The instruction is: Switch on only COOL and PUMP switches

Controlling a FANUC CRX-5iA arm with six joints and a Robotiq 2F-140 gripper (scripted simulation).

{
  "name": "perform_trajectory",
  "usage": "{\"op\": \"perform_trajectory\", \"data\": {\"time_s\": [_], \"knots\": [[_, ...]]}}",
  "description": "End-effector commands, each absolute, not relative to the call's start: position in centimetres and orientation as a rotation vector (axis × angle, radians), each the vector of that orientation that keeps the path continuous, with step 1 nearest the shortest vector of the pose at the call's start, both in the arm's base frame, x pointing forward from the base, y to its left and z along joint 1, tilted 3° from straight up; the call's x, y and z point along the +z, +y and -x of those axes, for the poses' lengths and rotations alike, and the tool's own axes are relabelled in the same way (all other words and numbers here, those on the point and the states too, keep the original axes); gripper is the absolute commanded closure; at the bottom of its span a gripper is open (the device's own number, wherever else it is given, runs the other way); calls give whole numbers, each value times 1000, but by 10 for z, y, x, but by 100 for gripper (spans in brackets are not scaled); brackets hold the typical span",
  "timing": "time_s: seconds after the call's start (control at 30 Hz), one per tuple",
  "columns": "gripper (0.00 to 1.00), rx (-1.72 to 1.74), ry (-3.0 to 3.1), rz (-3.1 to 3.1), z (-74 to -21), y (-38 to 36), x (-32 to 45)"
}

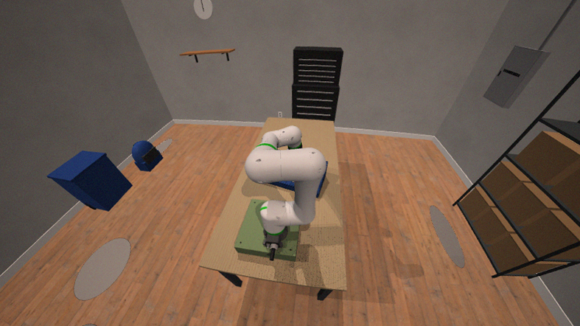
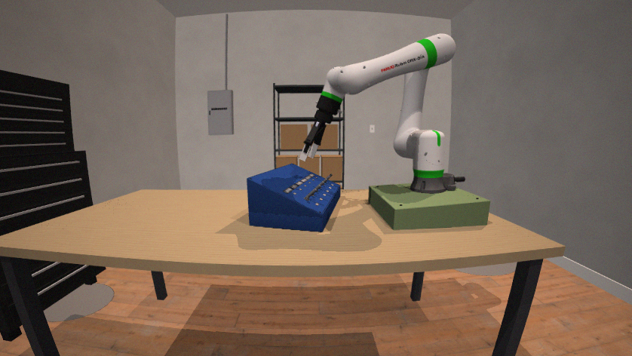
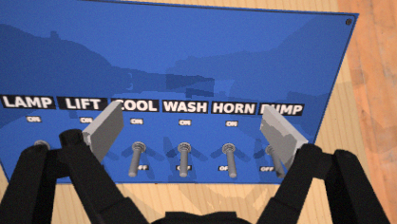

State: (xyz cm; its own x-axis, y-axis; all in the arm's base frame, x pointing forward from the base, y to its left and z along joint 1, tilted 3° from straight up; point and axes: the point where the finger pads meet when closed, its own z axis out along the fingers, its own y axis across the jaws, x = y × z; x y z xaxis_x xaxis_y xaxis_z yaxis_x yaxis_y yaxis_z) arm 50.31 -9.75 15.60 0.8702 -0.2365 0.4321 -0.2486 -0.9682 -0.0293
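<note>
The blue console (image 2: 283, 204) (image 3: 199, 52) stands on the table (image 2: 132, 229), and in the top view (image 1: 285, 185) the arm mostly hides it. Its sloped panel carries labels LAMP, LIFT, COOL (image 3: 139, 105), WASH, HORN and PUMP (image 3: 290, 110). The COOL lever (image 3: 136, 159), WASH lever (image 3: 183, 158) and HORN lever (image 3: 230, 159) point toward OFF. The PUMP lever (image 3: 272, 153) is partly hidden behind my right finger, and the LIFT lever behind my left finger. My gripper (image 3: 194, 116) (image 2: 308, 152) is open and empty. It hangs a little above the panel's upper part, its fingers spanning from LIFT to PUMP.
The arm's green base block (image 2: 424, 212) (image 1: 249, 232) stands on the table just right of the console. A black tool cabinet (image 2: 35, 176) stands at the left and a shelf with cardboard boxes (image 2: 305, 132) behind the table.
</note>
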Motion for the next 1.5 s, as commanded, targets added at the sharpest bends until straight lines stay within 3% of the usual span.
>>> {"op": "perform_trajectory", "data": {"time_s": [0.0, 0.63, 1.47], "knots": [[0, 691, -390, -3012, -501, -107, 156], [0, 691, -390, -3012, -488, -156, 154], [0, 691, -390, -3012, -488, -159, 154]]}}
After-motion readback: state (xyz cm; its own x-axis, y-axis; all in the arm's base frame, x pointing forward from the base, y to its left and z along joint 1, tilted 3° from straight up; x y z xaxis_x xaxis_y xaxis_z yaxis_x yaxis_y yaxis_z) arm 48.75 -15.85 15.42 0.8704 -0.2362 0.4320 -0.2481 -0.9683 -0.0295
